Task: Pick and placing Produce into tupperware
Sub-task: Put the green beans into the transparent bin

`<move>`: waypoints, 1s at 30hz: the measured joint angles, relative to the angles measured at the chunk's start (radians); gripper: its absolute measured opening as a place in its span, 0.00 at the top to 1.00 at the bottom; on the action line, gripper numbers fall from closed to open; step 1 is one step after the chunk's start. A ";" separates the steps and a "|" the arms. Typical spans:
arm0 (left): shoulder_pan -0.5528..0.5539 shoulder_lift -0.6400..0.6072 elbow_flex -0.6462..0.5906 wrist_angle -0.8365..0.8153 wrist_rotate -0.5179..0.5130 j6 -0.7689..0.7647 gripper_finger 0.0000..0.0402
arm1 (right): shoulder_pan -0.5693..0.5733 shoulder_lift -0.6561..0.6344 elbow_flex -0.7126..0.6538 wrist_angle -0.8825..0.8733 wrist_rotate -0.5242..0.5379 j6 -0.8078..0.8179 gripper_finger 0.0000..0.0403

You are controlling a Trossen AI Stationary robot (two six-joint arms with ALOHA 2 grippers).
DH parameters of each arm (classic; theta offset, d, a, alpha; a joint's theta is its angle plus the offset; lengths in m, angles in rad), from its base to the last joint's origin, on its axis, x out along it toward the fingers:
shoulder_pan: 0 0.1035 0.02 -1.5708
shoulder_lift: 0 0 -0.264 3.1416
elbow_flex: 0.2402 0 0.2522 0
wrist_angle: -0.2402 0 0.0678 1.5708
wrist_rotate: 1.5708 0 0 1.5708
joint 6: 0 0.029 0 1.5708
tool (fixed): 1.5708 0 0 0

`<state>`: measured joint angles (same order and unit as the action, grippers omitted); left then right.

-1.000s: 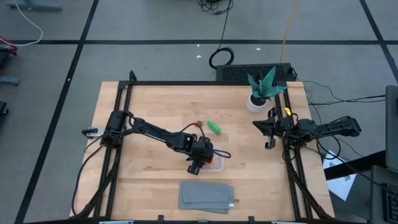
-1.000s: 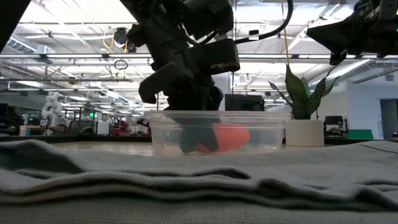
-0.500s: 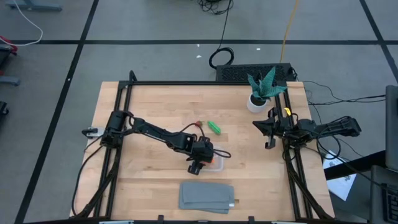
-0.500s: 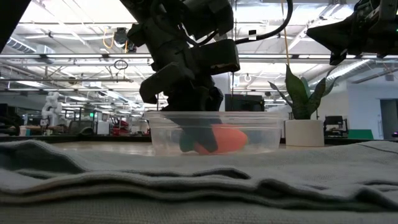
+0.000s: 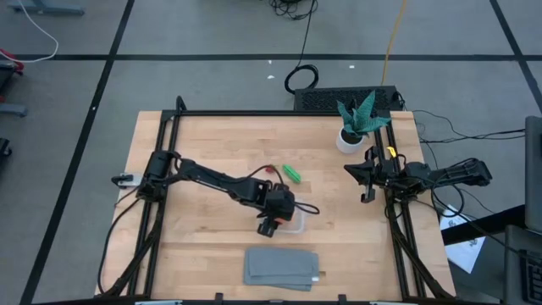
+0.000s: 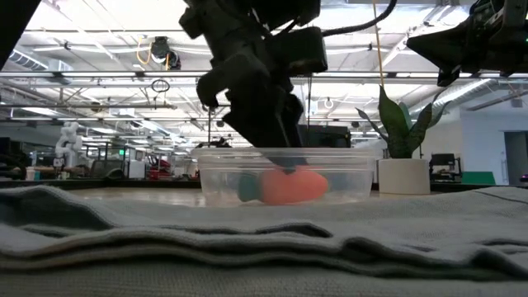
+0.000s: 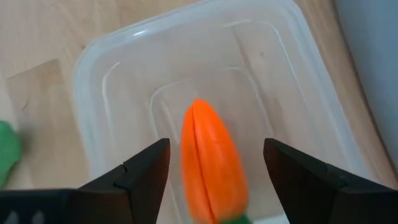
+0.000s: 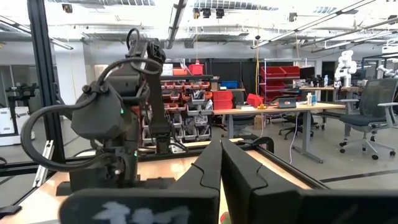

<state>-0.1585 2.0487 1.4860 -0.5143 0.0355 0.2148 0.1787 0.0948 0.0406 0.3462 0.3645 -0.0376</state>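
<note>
The orange carrot-like piece [image 7: 210, 163] is shown lying on the floor of the clear tupperware [image 7: 106, 93], its pointed end directed away from the left wrist camera and a trace of green visible at its near end. The tupperware is seen on the light wooden table [image 5: 203, 144], near the table's middle, with the flat grey folded cloth [image 5: 282, 268] just beyond its front edge. The elongated green piece [image 5: 292, 174] is found on bare wood near the tupperware, on the side toward the potted plant [image 5: 357, 121]; a small red piece [image 5: 271, 169] lies just beside it.

In the low view the tupperware [image 6: 285, 175] is backed by a bright workshop hall with ceiling trusses, shelving and benches.

The left gripper [image 7: 214, 177] is positioned directly over the tupperware, its fingers [image 7: 140, 174] spread wide on either side of the carrot piece, with clear gaps between each and nothing gripped. The right gripper [image 5: 367, 180] is parked well apart from the tupperware, at the table edge below the plant; its fingers [image 8: 214, 168] are pressed together and empty.

Open wood is left around the tupperware on the sides away from the cloth, and the table is bounded by a black frame rail [image 5: 279, 113].
</note>
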 joint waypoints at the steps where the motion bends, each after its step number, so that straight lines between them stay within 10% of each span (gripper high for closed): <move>1: 0.000 0.000 0.018 -0.034 -0.007 0.009 0.34 | 0.000 0.000 0.000 0.000 0.000 0.000 1.00; 8: -0.007 -0.002 0.134 -0.246 -0.156 0.060 0.47 | 0.000 0.000 0.000 0.000 0.000 0.000 1.00; 19: 0.030 -0.172 0.139 -0.225 -0.176 0.094 0.97 | 0.000 0.005 0.000 0.015 -0.003 0.029 1.00; 30: 0.031 -0.494 0.136 -0.183 -0.217 0.088 0.99 | 0.000 0.012 0.000 0.015 -0.003 0.018 1.00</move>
<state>-0.1272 1.5547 1.6220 -0.6970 -0.1814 0.3028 0.1787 0.1066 0.0405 0.3613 0.3614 -0.0193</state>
